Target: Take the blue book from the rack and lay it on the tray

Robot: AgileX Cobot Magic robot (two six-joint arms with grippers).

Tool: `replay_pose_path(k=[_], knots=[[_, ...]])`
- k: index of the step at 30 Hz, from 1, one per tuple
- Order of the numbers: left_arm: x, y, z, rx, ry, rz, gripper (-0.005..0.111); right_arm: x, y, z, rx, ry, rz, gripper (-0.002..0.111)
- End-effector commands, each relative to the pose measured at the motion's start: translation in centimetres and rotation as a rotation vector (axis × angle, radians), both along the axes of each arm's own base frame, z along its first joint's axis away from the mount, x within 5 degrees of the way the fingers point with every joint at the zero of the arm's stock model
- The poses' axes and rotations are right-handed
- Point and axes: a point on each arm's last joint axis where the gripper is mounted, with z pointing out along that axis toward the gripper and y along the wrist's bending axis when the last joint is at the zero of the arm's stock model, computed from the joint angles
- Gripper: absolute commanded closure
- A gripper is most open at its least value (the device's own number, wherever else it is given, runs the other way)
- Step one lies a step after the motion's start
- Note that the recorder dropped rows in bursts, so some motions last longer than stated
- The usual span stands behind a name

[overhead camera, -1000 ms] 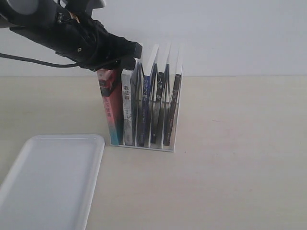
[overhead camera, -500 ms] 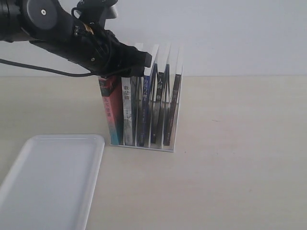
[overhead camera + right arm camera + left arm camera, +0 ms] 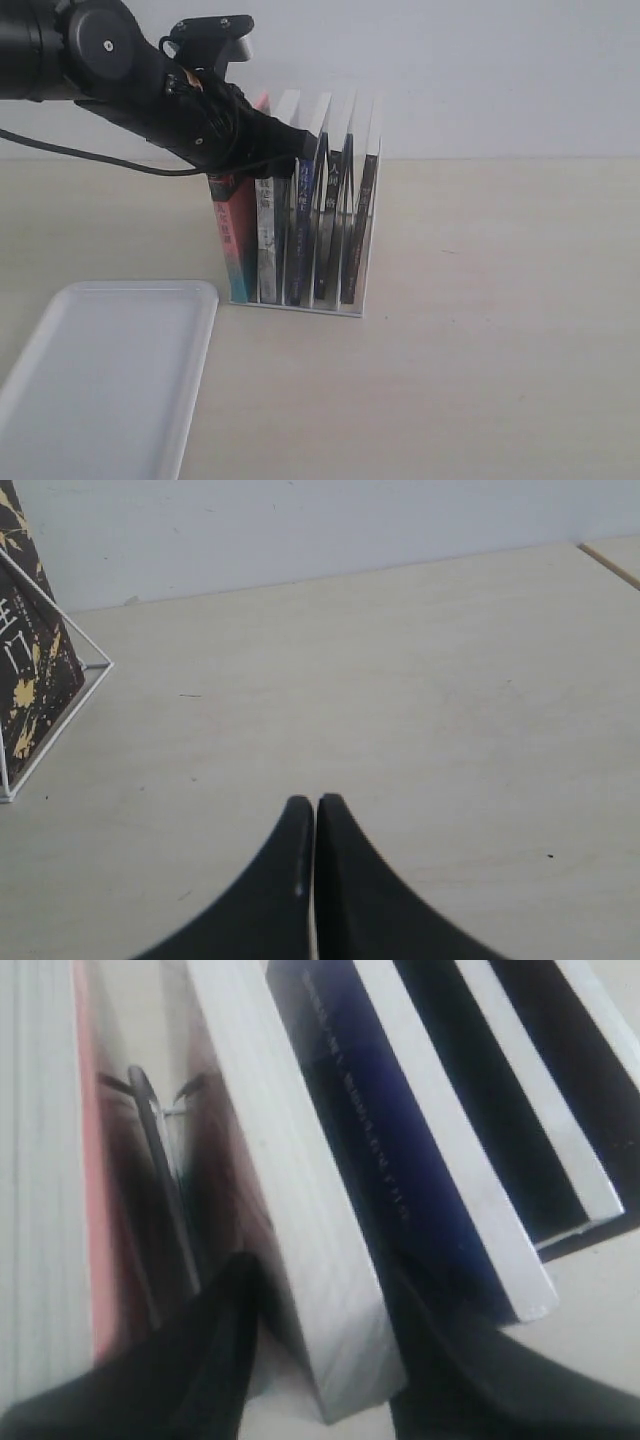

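Observation:
The blue book [image 3: 303,215] stands third from the left in the white wire rack [image 3: 300,306]. Its dark blue cover [image 3: 400,1180] shows in the left wrist view. My left gripper [image 3: 296,145] is down at the tops of the books and open [image 3: 318,1290]. Its fingers straddle the white page block of the white-grey book [image 3: 290,1190], which stands right beside the blue cover. One finger [image 3: 440,1370] lies over the blue book's end. The white tray [image 3: 110,380] lies at the front left. My right gripper [image 3: 315,802] is shut over bare table and is out of the exterior view.
A red-pink book [image 3: 232,220] stands at the rack's left end and two black-spined books [image 3: 350,230] at its right. A black cover with gold marks [image 3: 30,670] and the rack wire [image 3: 60,695] show in the right wrist view. A white wall runs behind the table.
My left arm has swung right and down, bringing its gripper from above the red book onto the tops of the white-grey and blue books. The books and tray have not moved.

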Motion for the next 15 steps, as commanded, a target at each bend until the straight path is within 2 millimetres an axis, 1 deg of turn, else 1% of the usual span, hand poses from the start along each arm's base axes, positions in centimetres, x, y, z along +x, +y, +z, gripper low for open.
replay_pose_path(k=[1,6,10,15], knots=[[-0.2,-0.1,-0.1,0.008,0.007,-0.010,0.083,0.0,0.0,0.1,-0.007,-0.012,-0.001,0.108],[-0.4,0.0,0.5,0.004,-0.008,-0.012,0.101,0.0,0.0,0.1,-0.007,-0.012,-0.001,0.108],[-0.7,0.2,1.4,-0.006,-0.024,-0.012,0.102,0.0,0.0,0.1,-0.007,-0.012,-0.001,0.108],[-1.1,0.4,2.9,-0.028,-0.063,-0.011,0.102,0.0,0.0,0.1,-0.007,-0.012,-0.001,0.108]])
